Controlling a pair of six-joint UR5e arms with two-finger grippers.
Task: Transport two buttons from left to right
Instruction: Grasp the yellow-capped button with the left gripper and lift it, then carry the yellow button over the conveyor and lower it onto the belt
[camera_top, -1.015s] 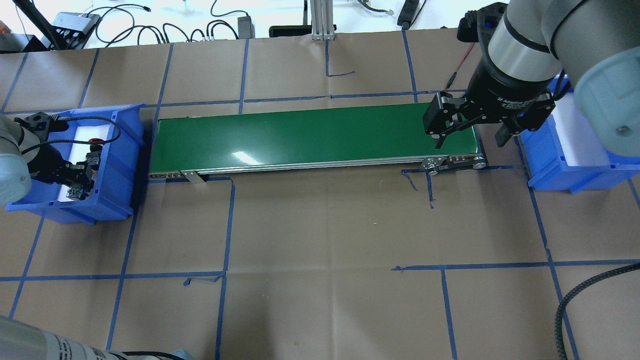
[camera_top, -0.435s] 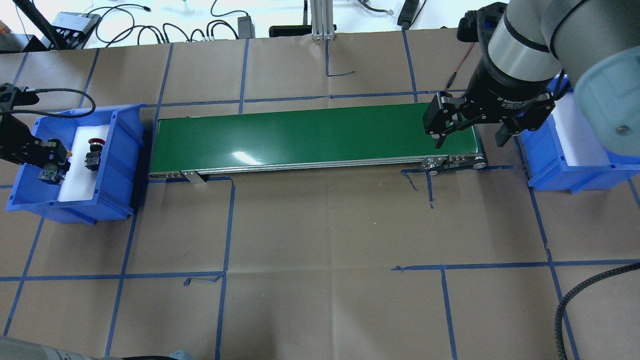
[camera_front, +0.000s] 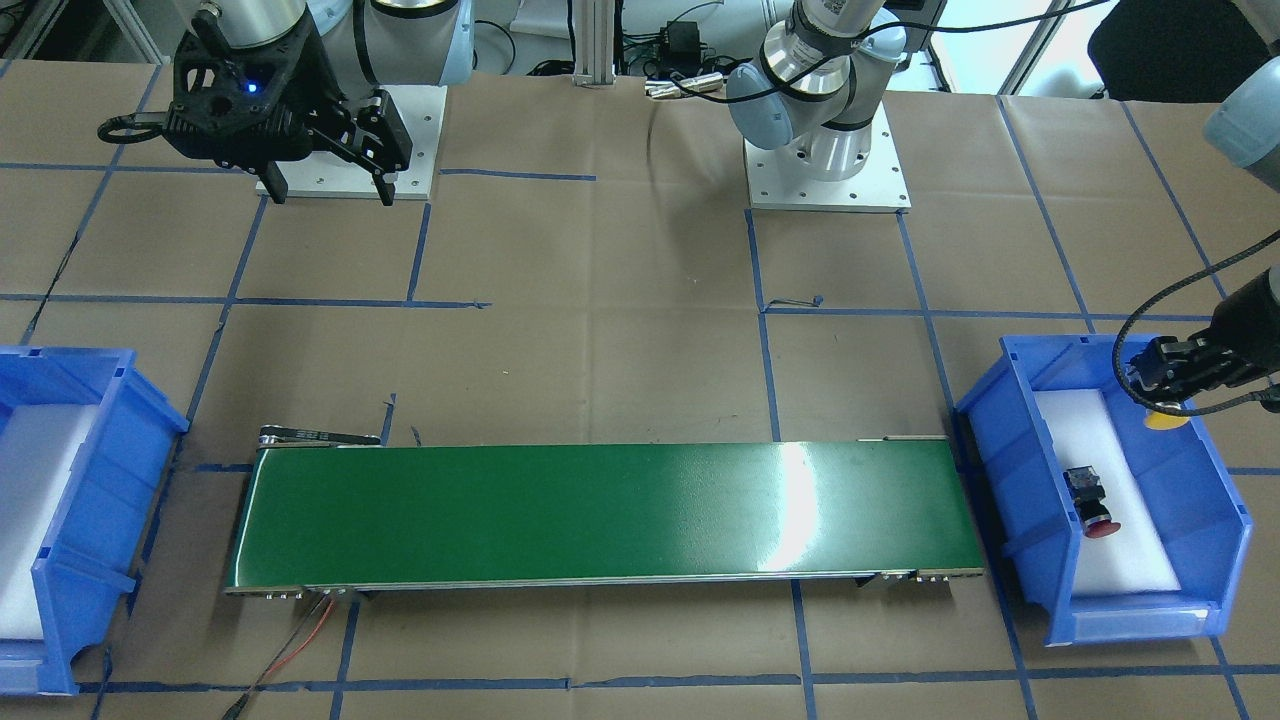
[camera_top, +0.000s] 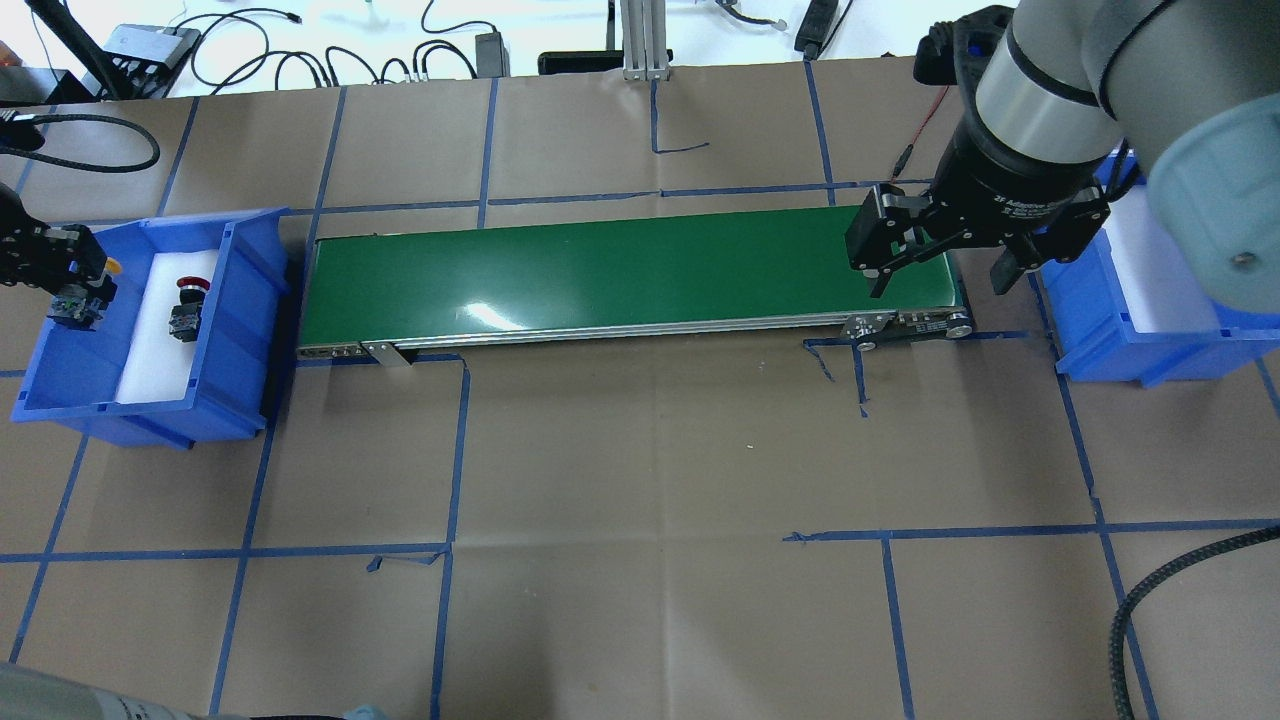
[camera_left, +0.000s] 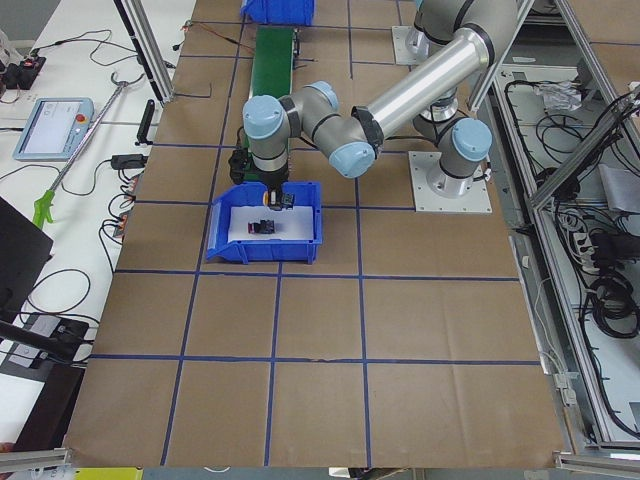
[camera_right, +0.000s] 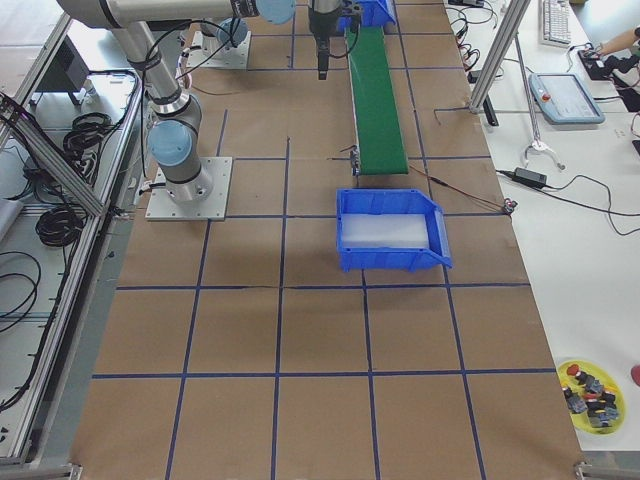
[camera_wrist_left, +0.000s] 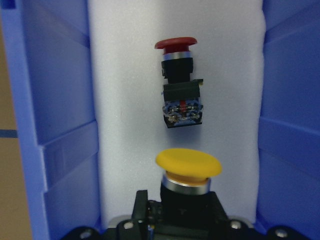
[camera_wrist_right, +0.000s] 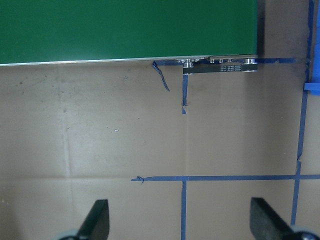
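My left gripper (camera_top: 68, 288) is shut on the black body of the yellow button (camera_top: 112, 266) and holds it above the near-left side of the left blue bin (camera_top: 240, 330). In the left wrist view the yellow button (camera_wrist_left: 189, 166) sits in the gripper (camera_wrist_left: 185, 215), with the red button (camera_wrist_left: 179, 75) lying on the white foam below. The red button (camera_top: 187, 305) lies on its side in that bin. My right gripper (camera_top: 940, 285) hangs open and holds nothing over the bare table in front of the right end of the green conveyor (camera_top: 620, 270).
A second blue bin (camera_top: 1100, 330) with white foam stands just right of the conveyor. Blue tape lines cross the brown paper table (camera_top: 650, 480). Cables lie along the far edge. A yellow dish (camera_right: 590, 385) of spare parts sits at the table's corner.
My left gripper has risen out of the left bin with the yellow button, shifting left and back in the overhead view. The red button stays on the foam. The right arm has not moved.
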